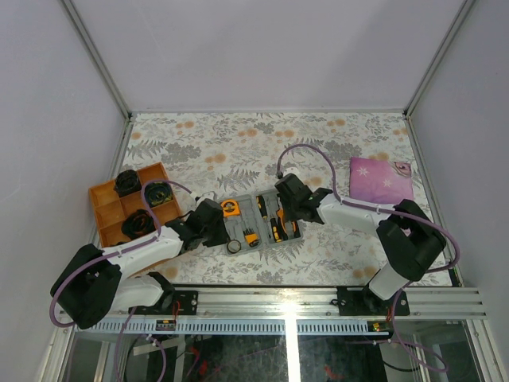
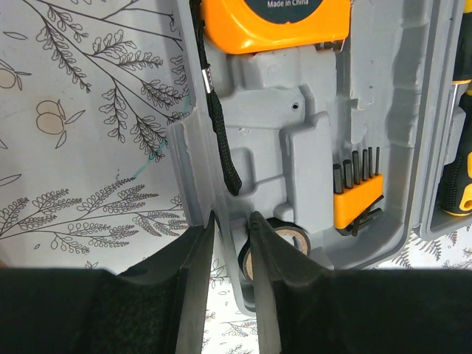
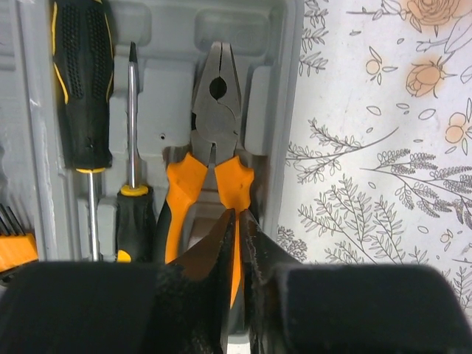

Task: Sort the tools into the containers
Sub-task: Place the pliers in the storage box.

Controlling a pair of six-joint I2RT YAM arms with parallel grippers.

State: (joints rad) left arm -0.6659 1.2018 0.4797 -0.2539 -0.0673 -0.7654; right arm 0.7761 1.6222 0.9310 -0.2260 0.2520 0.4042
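Observation:
The grey tool case (image 1: 262, 239) lies open at the table's middle. Its left half (image 2: 310, 125) holds the orange tape measure (image 2: 273, 22), the bit set (image 2: 358, 195) and the black tape ring (image 2: 295, 237). Its right half (image 3: 166, 96) holds the black-and-yellow screwdriver (image 3: 81, 81), a smaller screwdriver (image 3: 133, 214) and the orange-handled pliers (image 3: 214, 110). My left gripper (image 2: 232, 217) straddles the case's left rim, jaws closed on it. My right gripper (image 3: 240, 214) is shut empty just over the pliers' right handle, which lies in its recess.
An orange divided tray (image 1: 107, 208) with black items stands at the left, close behind my left arm. A purple star-patterned cloth (image 1: 380, 180) lies at the back right. The tablecloth is floral. Frame posts rise at the back corners.

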